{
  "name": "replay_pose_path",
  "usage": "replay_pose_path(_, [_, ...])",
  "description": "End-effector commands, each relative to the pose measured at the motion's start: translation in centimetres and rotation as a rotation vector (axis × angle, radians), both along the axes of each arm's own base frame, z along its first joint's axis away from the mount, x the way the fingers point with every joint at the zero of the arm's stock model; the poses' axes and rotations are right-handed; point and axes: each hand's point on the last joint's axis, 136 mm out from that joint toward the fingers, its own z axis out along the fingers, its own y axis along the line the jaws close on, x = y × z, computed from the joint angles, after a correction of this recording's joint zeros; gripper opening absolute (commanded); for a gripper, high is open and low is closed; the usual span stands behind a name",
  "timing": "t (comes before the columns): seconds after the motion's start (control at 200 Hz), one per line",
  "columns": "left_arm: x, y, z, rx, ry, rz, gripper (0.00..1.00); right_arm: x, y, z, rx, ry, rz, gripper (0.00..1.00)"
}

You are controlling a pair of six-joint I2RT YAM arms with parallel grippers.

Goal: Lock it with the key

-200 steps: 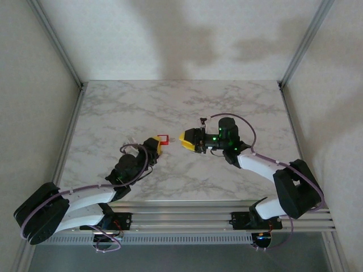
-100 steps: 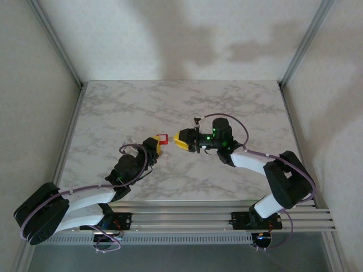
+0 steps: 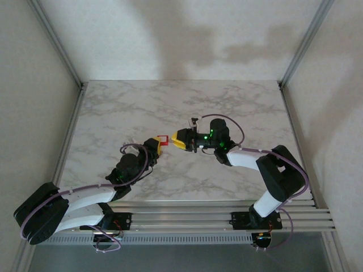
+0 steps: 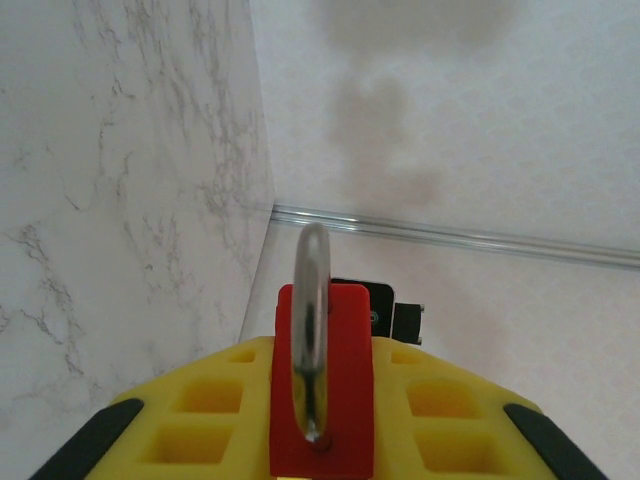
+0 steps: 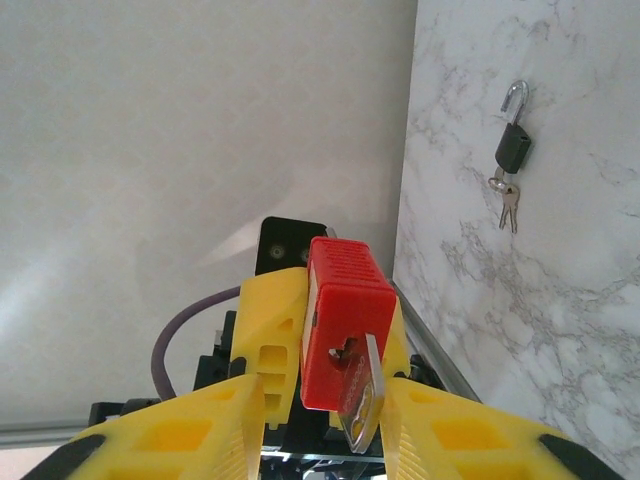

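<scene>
One red padlock (image 5: 345,330) in left gripper (image 3: 153,145), one black padlock (image 5: 512,150).

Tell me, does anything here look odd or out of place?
A small black padlock lies alone on the marble table, shackle open, keys dangling from it, away from the red padlock being handled. Probably a spare; nothing looks broken.

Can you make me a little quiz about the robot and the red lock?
1. Which gripper holds the red lock? A: left. B: right. C: neither.
2. True or false: the key is stuck into the red lock.
3. Fill in: a second lock lies on the table. Its colour is ____.
Key: 1 is A, the left gripper. 2 is true. 3 is black.
</scene>
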Motion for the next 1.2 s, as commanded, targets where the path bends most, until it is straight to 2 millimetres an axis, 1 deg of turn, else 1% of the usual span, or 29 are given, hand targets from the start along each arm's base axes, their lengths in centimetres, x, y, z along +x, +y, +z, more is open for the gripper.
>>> replay_pose_path(0.0, [0.5, -0.3, 2.0, -0.043, -0.034, 0.015, 0.00, -0.3, 0.8, 1.7, 0.047, -0.047, 0.040, 0.34])
replay_pose_path(0.165, [0.5, -0.4, 2.0, -0.045, -0.032, 0.012, 0.00, -0.4, 1.0, 1.1, 0.042, -0.037, 0.049, 0.33])
replay_pose_path(0.265, [0.6, -0.5, 2.0, -0.043, -0.031, 0.010, 0.00, -0.5, 1.1, 1.1, 0.051, -0.037, 0.057, 0.32])
replay_pose_path(0.415, [0.6, -0.6, 2.0, -0.043, -0.028, 0.006, 0.00, -0.5, 1.2, 1.0, 0.053, -0.031, 0.069, 0.27])
replay_pose_path(0.691, [0.6, -0.7, 1.8, -0.034, -0.025, -0.001, 0.00, -0.9, 1.3, 0.8, 0.050, -0.032, 0.095, 0.27])
replay_pose_path(0.781, [0.5, -0.6, 1.8, -0.031, -0.025, -0.001, 0.00, -1.0, 1.3, 0.5, 0.042, -0.022, 0.105, 0.27])
replay_pose_path(0.976, [0.5, -0.6, 1.8, -0.024, -0.026, -0.004, 0.00, -1.2, 1.3, 0.5, 0.038, -0.029, 0.117, 0.25])
replay_pose_path(1.071, [0.5, -0.7, 1.8, -0.024, -0.026, -0.009, 0.00, -1.2, 1.4, 0.6, 0.034, -0.028, 0.128, 0.20])
replay_pose_path(1.196, [0.5, -0.7, 1.8, -0.022, -0.025, -0.013, 0.00, -1.2, 1.4, 0.4, 0.033, -0.025, 0.130, 0.19])
